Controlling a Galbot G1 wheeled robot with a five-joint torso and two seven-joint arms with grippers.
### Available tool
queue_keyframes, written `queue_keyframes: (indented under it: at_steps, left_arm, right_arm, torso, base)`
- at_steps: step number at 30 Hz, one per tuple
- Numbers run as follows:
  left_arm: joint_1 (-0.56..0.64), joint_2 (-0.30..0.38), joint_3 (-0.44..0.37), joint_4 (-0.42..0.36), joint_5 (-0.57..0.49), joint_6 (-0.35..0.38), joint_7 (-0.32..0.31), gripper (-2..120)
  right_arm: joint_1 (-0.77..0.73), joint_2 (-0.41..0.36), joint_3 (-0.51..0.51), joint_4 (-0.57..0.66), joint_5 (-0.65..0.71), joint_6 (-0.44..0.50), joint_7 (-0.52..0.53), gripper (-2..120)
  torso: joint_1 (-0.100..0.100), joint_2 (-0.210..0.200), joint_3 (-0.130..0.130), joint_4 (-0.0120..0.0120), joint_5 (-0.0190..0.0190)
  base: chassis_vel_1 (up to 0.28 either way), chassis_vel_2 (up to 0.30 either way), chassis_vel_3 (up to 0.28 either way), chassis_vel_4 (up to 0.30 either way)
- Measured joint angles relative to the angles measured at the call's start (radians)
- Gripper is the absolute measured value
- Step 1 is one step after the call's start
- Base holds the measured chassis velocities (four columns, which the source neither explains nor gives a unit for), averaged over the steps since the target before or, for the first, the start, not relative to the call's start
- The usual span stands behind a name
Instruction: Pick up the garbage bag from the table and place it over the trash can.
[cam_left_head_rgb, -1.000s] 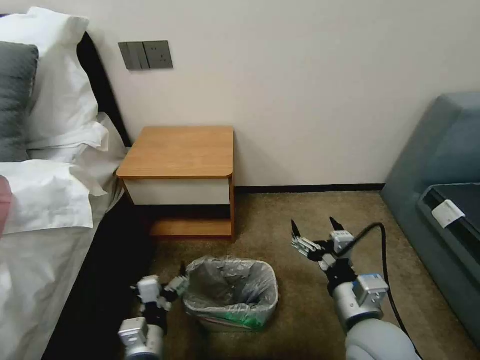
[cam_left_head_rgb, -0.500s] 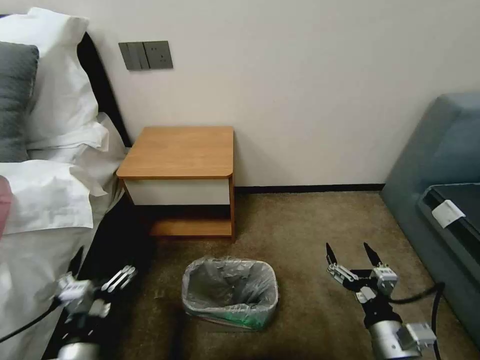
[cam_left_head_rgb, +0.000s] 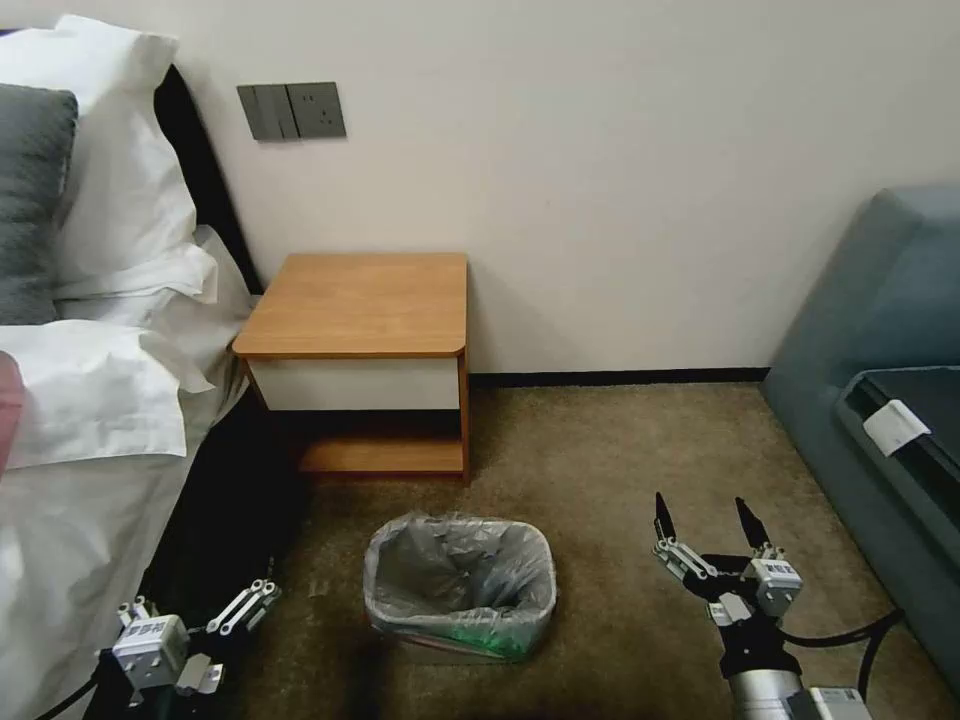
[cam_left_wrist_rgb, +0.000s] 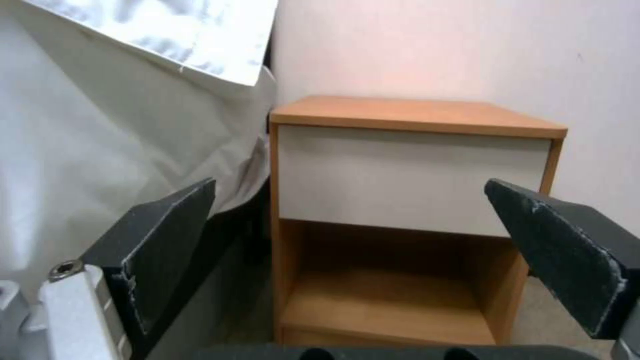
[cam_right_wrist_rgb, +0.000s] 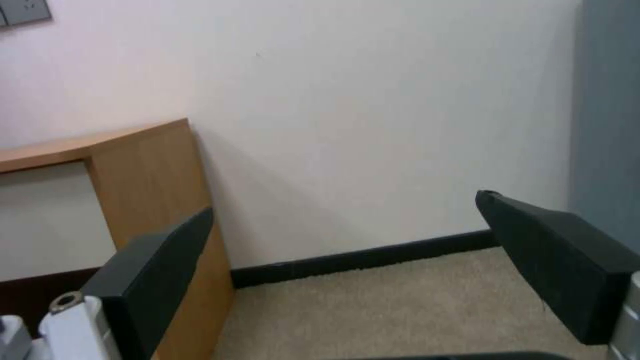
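No readable text or labels.

a: what's near the bed?
b: white pillows and a grey one on it, switches on the wall above.
a: and far from it?
b: a blue-grey sofa, across the carpet.

You see a translucent grey garbage bag lining a beige-white trash can with a green lower part. Your surface is orange-brown with a white drawer front; the carpet is olive-brown.
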Motion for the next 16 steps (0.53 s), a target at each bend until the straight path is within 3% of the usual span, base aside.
queue_keyframes:
  at_steps: [16]
  left_arm:
    - [-0.003, 0.001, 0.001, 0.002, 0.001, 0.003, -0.003, 100]
  right_arm:
    - [0.002, -0.002, -0.001, 0.001, 0.001, -0.005, 0.002, 100]
  torso:
    - [0.000, 0.000, 0.000, -0.0001, 0.0000]
  base:
    - [0.000, 0.000, 0.000, 0.000]
